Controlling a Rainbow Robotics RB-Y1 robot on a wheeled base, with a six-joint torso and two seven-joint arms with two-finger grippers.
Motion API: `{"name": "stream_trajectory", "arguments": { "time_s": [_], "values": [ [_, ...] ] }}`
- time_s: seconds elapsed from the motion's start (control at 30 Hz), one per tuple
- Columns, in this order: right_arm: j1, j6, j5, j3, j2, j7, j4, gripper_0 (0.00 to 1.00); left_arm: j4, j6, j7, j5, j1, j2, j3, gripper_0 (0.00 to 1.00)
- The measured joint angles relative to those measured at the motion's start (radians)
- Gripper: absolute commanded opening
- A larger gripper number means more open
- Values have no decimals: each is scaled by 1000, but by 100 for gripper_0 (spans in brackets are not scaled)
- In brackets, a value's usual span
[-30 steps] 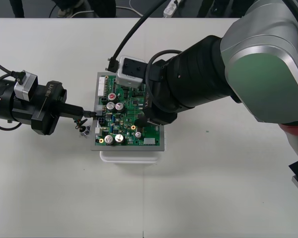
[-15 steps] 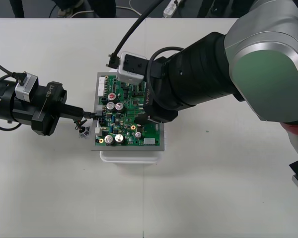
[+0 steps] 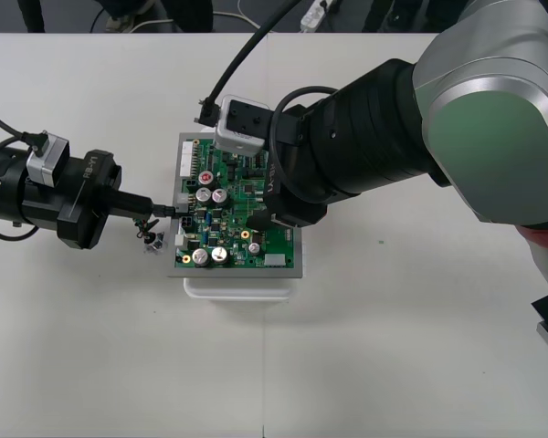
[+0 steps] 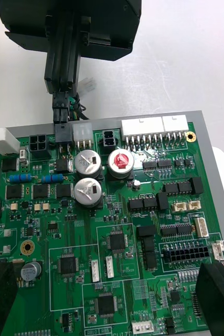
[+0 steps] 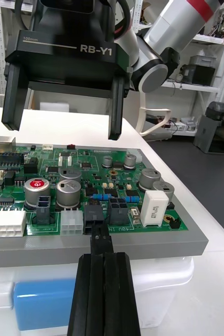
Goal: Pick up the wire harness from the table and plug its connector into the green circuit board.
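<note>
**Left claw pinched the plug at the board's edge; right claw hung open above**

The left claw (image 3: 167, 210) reached in level over the bench (image 3: 393, 356). Its two black fingers (image 5: 104, 294) were pressed tight together, with no gap showing between them. They were clamped on the small black plug (image 5: 101, 239) of the wire harness (image 3: 150, 232).

The plug sat right at the tips of those fingers. It was up against a dark header on the nearest edge of the green circuit board (image 3: 256, 196), with a white connector to one side of it and a black one to the other. Plug and header touched, but whether the plug was pushed fully home could not be told.

Behind the fingertips, the thin wires (image 3: 149, 228) drooped under the left claw towards the bench. They ended just beside the white base (image 3: 242, 288) that carried the board. Their far end was too small to make out.

Straight ahead of the left claw, past the plug, the right claw (image 4: 107, 302) hovered above the board, pointing down at it. Its fingers (image 4: 216, 294) were spread wide and apart from the components beneath. They held nothing, and the board's capacitors and chips lay in the open span between them.
</note>
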Motion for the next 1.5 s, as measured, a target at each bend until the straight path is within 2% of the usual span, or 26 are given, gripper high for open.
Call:
{"name": "stream_trajectory", "arguments": {
  "time_s": [1.1, 1.5],
  "values": [
    [0, 0, -4, 0, 0, 0, 0, 100, 2, 0, -5, 16, 0, -3, 0, 0],
    [0, 0, -4, 0, 0, 0, 0, 100, 3, 0, -109, 14, 0, -4, 0, 0]
  ]
}}
